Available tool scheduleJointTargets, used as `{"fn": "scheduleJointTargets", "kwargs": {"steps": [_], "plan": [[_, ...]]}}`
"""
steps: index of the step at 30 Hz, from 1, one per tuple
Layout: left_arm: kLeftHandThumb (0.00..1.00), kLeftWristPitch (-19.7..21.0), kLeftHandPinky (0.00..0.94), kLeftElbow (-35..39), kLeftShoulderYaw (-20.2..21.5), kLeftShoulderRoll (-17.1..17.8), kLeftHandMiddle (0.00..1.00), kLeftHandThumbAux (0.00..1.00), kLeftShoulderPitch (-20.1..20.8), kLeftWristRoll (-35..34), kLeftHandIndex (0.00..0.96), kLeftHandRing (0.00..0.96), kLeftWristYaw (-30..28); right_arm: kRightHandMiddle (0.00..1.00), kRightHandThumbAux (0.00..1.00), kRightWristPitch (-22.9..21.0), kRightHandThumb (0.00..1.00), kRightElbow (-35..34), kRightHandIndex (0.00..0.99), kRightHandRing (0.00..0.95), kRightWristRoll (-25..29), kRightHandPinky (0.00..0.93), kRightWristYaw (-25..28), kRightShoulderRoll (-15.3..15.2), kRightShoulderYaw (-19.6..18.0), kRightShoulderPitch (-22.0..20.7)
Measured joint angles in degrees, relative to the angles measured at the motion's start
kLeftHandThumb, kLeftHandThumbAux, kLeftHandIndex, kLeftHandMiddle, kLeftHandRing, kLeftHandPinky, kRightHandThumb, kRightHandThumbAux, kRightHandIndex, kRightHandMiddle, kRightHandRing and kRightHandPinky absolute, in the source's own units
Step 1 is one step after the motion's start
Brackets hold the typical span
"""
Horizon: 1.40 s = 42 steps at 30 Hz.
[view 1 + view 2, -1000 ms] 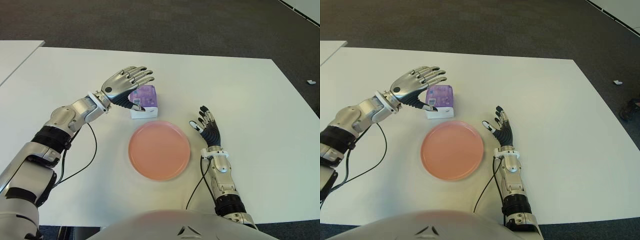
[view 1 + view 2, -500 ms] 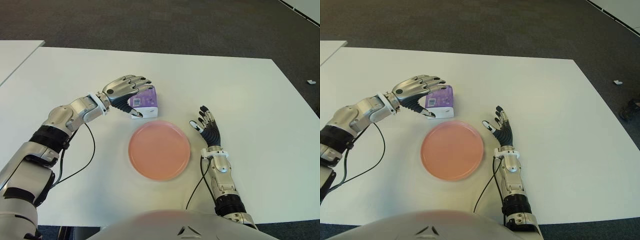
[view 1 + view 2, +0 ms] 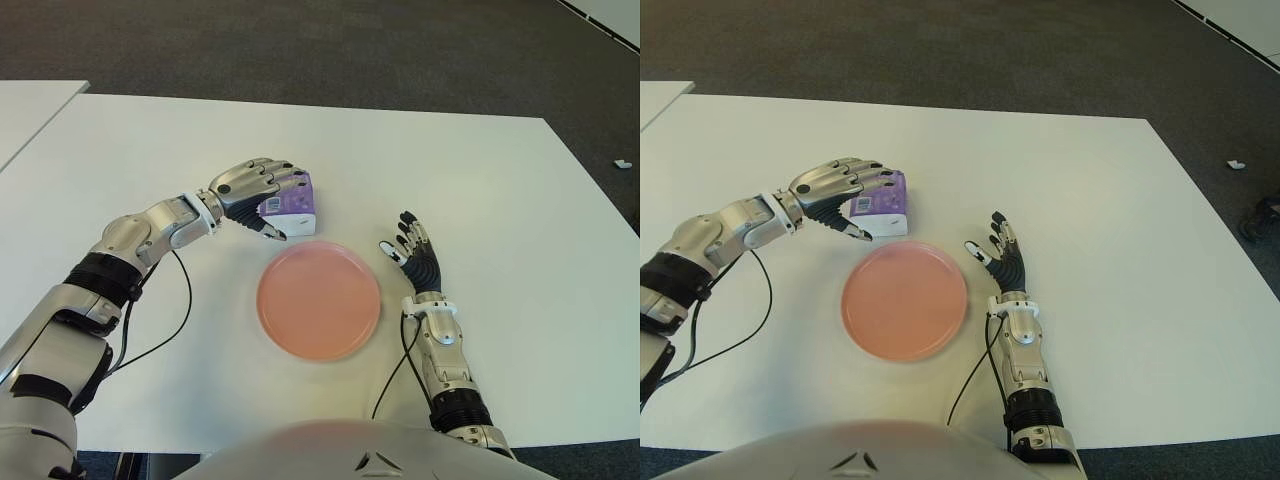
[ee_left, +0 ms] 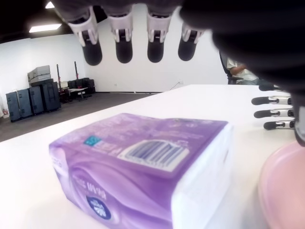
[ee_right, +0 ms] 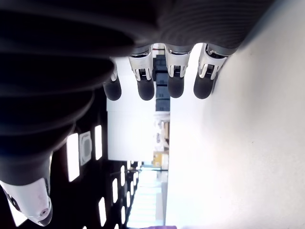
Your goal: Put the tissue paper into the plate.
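left hand [image 3: 255,190]: fingers open over tissue pack [image 3: 290,205], not clamped | pack beside plate [image 3: 318,300] | right hand [image 3: 412,253] open

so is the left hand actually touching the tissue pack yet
Apart. The left wrist view shows the fingertips hanging above the tissue pack with open background between them. The left hand is open over the pack, not closed on it.

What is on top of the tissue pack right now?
The left robot hand arches over the tissue pack, fingers open above its top, not yet touching. Part of the pack's top is hidden beneath them. The right robot hand shows right of the plate.
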<state>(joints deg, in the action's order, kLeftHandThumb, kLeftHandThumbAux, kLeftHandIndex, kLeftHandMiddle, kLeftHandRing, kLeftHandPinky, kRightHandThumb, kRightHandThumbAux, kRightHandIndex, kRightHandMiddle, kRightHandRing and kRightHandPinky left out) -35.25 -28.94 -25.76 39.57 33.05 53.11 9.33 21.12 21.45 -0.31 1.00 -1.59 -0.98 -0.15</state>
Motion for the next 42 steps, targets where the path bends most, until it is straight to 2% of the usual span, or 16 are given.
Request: {"fn": "scheduleJointTargets", "kwargs": {"steps": [17, 36, 42], "plan": [[0.056, 1.6, 0.0, -6.7, -2.9, -1.9, 0.0, 0.373, 2.3, 3.2, 0.0, 0.0, 3.3, 0.0, 0.65, 0.0, 0.0, 0.0, 0.0, 0.0, 0.1, 0.0, 0.8, -0.1, 0.0, 0.0], [0.06, 10.7, 0.0, -11.9, -5.8, -4.6, 0.0, 0.372, 4.1, 7.2, 0.0, 0.0, 15.5, 0.0, 0.651, 0.1, 0.0, 0.0, 0.0, 0.0, 0.3, 0.0, 1.3, -0.1, -0.1, 0.0], [0.058, 12.4, 0.0, -13.4, -7.1, -4.8, 0.0, 0.369, 4.8, 7.8, 0.0, 0.0, 18.7, 0.0, 0.65, 0.2, 0.0, 0.0, 0.0, 0.0, 0.3, 0.0, 1.6, -0.1, -0.1, 0.1]]}}
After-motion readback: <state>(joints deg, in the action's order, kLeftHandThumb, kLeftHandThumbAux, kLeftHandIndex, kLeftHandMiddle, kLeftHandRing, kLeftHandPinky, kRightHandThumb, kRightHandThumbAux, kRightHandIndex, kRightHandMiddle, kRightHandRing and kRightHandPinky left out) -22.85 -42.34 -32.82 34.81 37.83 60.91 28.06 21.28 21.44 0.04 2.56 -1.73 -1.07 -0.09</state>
